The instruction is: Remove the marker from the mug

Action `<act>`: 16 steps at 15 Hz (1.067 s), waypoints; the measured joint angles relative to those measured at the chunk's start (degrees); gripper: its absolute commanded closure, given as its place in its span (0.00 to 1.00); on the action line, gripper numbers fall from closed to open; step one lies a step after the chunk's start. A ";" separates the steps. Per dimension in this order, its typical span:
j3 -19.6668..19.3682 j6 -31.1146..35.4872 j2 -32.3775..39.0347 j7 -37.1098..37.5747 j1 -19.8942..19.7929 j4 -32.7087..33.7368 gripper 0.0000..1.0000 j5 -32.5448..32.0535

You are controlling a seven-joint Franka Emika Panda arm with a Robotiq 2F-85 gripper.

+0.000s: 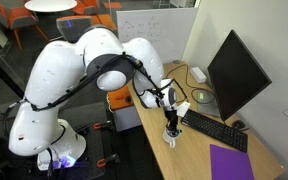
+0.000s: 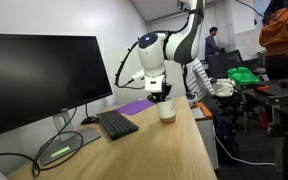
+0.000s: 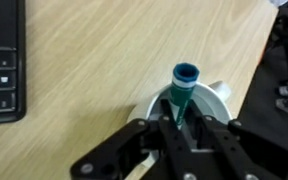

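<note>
Looking down at the near end of the wooden table [image 3: 94, 60], I see the end effector [image 3: 181, 120] poised straight over the mug [image 3: 220, 97]. Its two dark fingers [image 3: 164, 128] are drawn in narrow and pressed against either side of the marker [image 3: 184, 82]. In the wrist view the marker stands nearly upright with its teal cap topmost. Its lower part drops out of sight between the fingers, inside the ring of the mug's white rim, so it is in the cup and gripped at once. Only part of the mug shows there, a pale arc curving out from behind the fingers, close to the table's edge.

In an exterior view the big white arm [image 1: 79, 70] bends over from beside the table and points the end effector [image 1: 171, 122] downward, right on top of the mug [image 1: 170, 140]. In an exterior view from across the desk, the mug [image 2: 167, 112] is a small pale cup directly beneath the black end effector [image 2: 162, 96]. The marker is too thin and too covered to pick out from out here.

A black keyboard [image 2: 116, 124] lies near the mug, on the side toward the dark monitor [image 2: 39, 80]. A purple sheet [image 2: 136, 106] lies flat on the table beyond the keyboard.
</note>
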 measured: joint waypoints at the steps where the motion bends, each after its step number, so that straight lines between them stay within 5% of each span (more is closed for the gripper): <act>1: 0.00 0.07 -0.34 0.00 0.08 -0.41 0.95 -0.90; 5: 0.01 0.37 -5.34 1.17 0.81 -4.37 0.95 -5.79; 10: 0.30 0.35 -16.24 1.48 1.00 -11.17 0.95 -3.83; 16: 5.51 0.37 -18.82 -7.86 1.67 -10.30 0.95 22.71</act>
